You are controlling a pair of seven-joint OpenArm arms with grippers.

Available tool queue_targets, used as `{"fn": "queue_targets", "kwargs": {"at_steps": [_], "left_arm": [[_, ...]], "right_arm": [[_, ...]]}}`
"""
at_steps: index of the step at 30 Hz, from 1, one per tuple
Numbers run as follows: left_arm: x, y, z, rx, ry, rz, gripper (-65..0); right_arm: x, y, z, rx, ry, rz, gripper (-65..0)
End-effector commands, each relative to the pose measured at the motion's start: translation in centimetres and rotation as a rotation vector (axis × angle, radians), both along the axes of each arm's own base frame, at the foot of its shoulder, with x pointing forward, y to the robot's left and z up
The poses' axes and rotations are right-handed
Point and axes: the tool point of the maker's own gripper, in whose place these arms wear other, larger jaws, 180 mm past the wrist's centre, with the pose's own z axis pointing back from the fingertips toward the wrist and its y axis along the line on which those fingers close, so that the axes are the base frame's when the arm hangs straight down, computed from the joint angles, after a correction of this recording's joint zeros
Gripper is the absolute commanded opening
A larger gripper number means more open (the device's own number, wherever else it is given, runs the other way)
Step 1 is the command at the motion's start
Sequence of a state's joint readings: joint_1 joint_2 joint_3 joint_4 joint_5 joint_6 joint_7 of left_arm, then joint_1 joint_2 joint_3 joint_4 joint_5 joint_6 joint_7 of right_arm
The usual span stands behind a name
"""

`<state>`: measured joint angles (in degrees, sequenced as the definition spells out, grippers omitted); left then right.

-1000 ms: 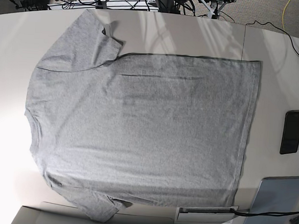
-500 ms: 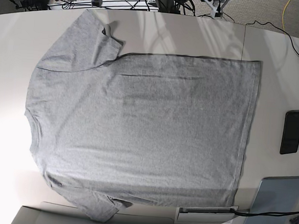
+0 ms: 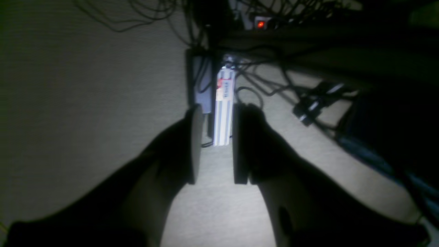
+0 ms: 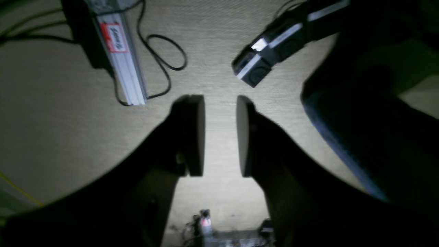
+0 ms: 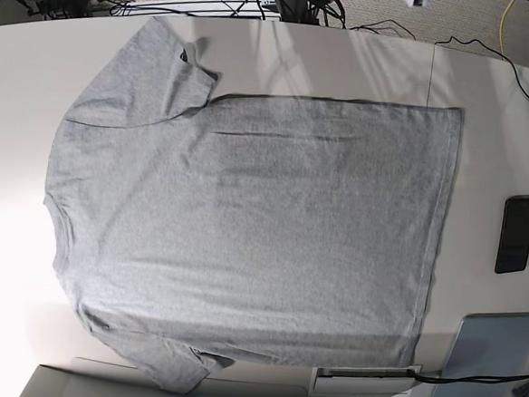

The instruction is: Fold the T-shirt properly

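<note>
The large heather-grey short-sleeved cotton T-shirt point(image 5: 244, 224) is spread flat, plain side up, over the pale desk point(image 5: 490, 96), neck toward the base view's left edge and hem toward its right; one sleeve is doubled back on itself at the upper left. Nothing has been folded yet, so the task is judged to be at its very start.

Compared with a second ago, the shirt has not shifted, but the arm parts glimpsed at the top rim of the base view have moved up and apart, with only small blurred bits still showing; both arms are judged to be drawn back behind the desk.

The left gripper point(image 3: 212, 144) is seen with its jaws parted and nothing between them, pointed at carpeted floor point(image 3: 85, 103) with a white ribbed bar point(image 3: 223, 109) beyond its tips. The right gripper point(image 4: 220, 135) is likewise parted and empty. The shirt lies well away from both grippers, outside either wrist view.
</note>
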<state>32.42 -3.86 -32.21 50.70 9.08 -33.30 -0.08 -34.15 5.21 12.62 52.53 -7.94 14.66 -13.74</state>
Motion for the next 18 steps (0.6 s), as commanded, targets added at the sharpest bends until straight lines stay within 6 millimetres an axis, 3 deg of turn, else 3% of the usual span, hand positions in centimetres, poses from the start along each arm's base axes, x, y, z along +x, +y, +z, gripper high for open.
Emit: {"fn": "queue_targets", "kwargs": {"at_steps": [1, 9, 18], "left_arm": [[-0.2, 1.0, 1.1, 0.006, -0.032, 0.004, -49.6], [-0.5, 4.3, 8.0, 0.024, -0.066, -0.089, -49.6], [4.1, 7.5, 16.7, 0.2, -0.203, -0.4, -49.5]], "right_arm": [[-0.2, -0.3, 0.9, 0.001, -0.015, 0.019, -48.9], [0.1, 1.0, 8.1, 0.065, -0.063, 0.142, -48.9], [3.1, 0.9, 17.2, 0.018, -0.157, 0.384, -48.9]]}}
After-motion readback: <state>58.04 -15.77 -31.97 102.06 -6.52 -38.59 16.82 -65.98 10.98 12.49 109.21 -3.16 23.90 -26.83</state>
